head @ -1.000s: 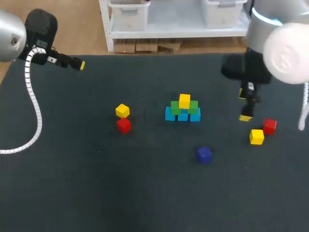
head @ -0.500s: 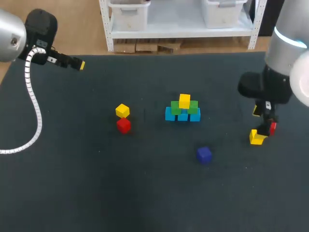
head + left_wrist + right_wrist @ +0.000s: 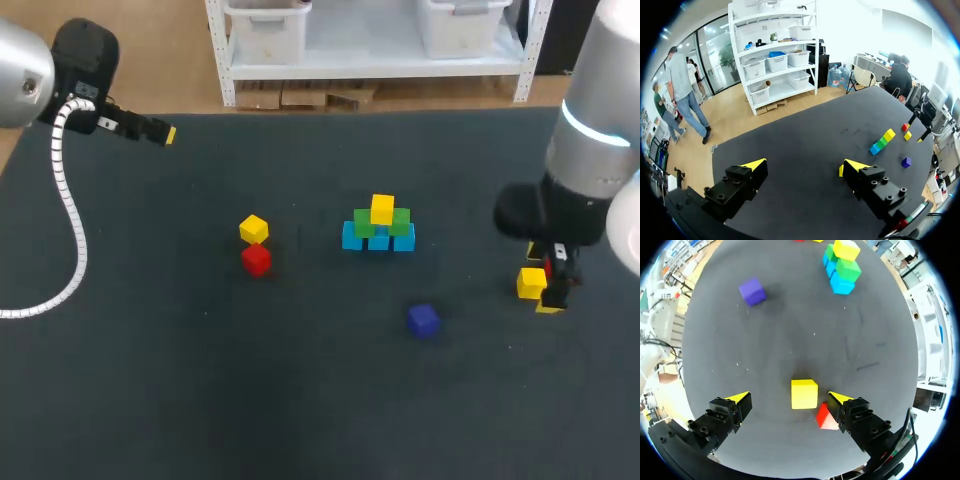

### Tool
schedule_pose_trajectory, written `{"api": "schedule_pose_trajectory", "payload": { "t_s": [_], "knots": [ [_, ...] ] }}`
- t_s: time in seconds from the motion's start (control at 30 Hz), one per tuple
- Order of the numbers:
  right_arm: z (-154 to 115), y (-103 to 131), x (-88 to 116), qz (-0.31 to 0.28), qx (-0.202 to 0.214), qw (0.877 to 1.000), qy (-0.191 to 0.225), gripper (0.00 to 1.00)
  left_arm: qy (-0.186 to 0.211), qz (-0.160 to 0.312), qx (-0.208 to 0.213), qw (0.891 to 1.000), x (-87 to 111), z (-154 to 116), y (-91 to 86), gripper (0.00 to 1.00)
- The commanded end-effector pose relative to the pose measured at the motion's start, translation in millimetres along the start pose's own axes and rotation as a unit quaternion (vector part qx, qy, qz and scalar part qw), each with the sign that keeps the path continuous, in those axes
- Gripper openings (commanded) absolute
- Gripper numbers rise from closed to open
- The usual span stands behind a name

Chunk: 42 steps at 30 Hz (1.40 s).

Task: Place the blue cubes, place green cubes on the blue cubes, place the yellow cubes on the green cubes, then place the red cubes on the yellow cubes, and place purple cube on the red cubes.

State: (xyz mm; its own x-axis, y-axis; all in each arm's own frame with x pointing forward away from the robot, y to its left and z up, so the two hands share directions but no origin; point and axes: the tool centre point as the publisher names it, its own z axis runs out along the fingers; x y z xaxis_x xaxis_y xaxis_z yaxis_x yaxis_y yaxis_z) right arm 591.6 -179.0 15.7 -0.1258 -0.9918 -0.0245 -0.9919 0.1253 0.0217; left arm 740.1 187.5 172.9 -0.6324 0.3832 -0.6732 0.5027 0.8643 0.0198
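Note:
The stack in mid-table has blue cubes (image 3: 378, 240) at the base, green cubes (image 3: 400, 222) on them and one yellow cube (image 3: 382, 208) on top. A loose yellow cube (image 3: 253, 229) and red cube (image 3: 256, 259) lie to its left, and a purple cube (image 3: 423, 320) lies in front. My right gripper (image 3: 548, 282) is down at the right over another yellow cube (image 3: 531, 283). That yellow cube (image 3: 804, 393) lies between the open fingers of the right gripper (image 3: 788, 398), untouched. A red cube (image 3: 824, 418) is half hidden by one finger. My left gripper (image 3: 804, 165) hangs open and empty at the far left corner.
The table (image 3: 200, 380) is a dark mat. From the right wrist, the purple cube (image 3: 752, 291) and the stack (image 3: 844, 267) lie ahead of the fingers across bare mat. The left arm's white cable (image 3: 70, 230) hangs over the left edge.
My right arm has moved right and toward the front, coming down over the right yellow cube, its gripper still open. The left arm and all cubes have stayed put.

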Motion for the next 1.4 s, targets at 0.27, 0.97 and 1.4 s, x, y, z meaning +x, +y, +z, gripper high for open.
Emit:
{"api": "schedule_pose_trajectory", "payload": {
  "t_s": [0.27, 0.97, 1.4],
  "knots": [
    [14.3, -8.1, 1.6, -0.006, -0.003, 1.000, 0.006, 1.00, -0.002, 0.001, 0.004, 1.000, 0.7, 0.0, 1.7, 1.00],
    [-17.9, -22.5, -16.4, 0.020, -0.015, 1.000, -0.004, 0.00, -0.002, 0.001, 0.004, 1.000, 0.7, 0.0, 1.7, 1.00],
    [-64.0, -54.2, -62.3, 0.001, 0.013, 1.000, -0.014, 0.00, -0.002, 0.001, 0.004, 1.000, 0.7, 0.0, 1.7, 1.00]
  ]
}}
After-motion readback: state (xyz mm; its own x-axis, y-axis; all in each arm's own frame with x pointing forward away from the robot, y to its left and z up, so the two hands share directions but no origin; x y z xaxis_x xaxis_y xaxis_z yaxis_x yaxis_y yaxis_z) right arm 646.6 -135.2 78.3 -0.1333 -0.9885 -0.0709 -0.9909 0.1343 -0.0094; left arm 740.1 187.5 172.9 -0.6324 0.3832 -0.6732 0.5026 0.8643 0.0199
